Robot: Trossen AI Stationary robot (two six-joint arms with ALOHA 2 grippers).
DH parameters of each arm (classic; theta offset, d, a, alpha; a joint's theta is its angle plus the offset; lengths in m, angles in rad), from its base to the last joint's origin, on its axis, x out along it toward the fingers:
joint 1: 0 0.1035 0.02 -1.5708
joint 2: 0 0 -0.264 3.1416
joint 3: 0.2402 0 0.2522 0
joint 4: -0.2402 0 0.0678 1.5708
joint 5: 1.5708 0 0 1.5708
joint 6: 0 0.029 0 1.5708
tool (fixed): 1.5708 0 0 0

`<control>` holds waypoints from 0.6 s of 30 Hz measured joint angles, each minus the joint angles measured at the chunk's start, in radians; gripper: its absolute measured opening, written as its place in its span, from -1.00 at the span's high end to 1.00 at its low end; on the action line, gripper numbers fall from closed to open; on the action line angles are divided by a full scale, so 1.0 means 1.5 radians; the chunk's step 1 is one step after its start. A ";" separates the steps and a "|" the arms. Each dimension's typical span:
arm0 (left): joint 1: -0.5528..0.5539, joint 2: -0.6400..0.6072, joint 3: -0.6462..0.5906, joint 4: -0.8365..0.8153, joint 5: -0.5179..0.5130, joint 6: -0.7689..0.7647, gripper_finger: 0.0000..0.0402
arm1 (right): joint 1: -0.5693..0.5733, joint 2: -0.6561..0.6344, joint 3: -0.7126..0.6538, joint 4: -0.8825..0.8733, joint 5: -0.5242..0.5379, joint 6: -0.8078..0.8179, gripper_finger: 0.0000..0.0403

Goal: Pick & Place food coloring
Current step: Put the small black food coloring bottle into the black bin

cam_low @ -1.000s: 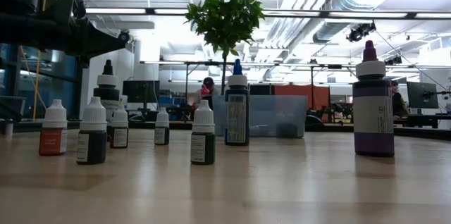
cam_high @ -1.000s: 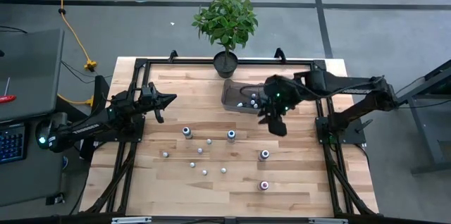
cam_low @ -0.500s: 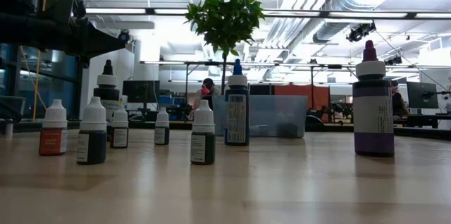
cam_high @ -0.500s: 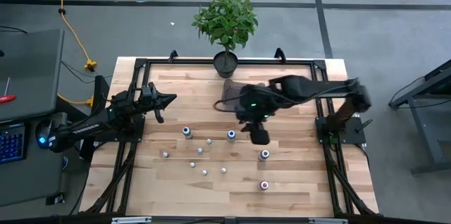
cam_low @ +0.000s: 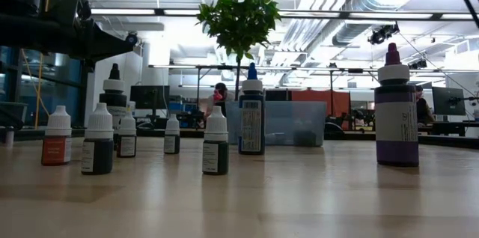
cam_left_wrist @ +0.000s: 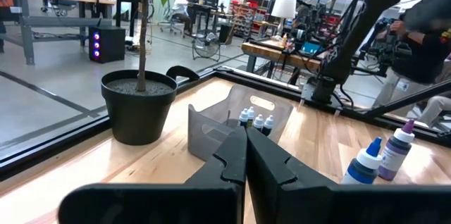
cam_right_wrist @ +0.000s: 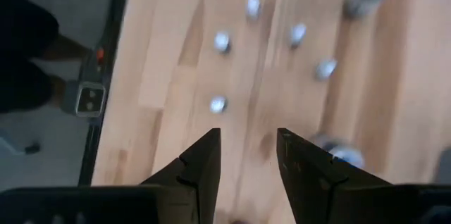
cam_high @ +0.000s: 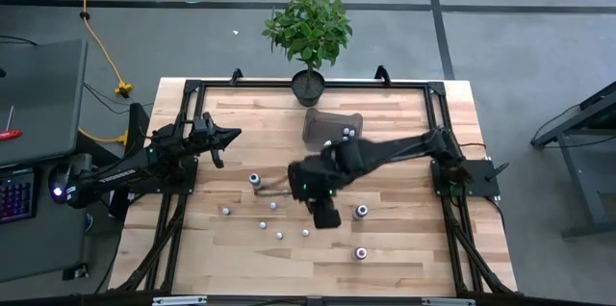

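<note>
While your right gripper hovers fingers-apart over the wooden tabletop — food coloring scattered below — the left gripper waits closed.

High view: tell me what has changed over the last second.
The right hand swept from beside the clear bin out across the table toward the left, and now hangs open and empty over the scattered food coloring bottles. Nothing was picked up or dropped. The left hand, the bottles, the bin and the potted plant stayed put.
</note>
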 joint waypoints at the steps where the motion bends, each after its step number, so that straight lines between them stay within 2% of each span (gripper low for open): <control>1: 0.000 0.000 0.000 0.000 0.000 0.000 1.00 | 0.006 0.000 -0.023 0.006 0.005 0.014 0.36; 9: 0.000 0.000 0.000 0.000 0.000 0.000 1.00 | 0.046 0.001 -0.173 0.136 0.030 0.089 0.36; 18: 0.000 0.000 0.000 0.000 0.000 0.000 1.00 | 0.071 0.001 -0.288 0.253 0.045 0.143 0.35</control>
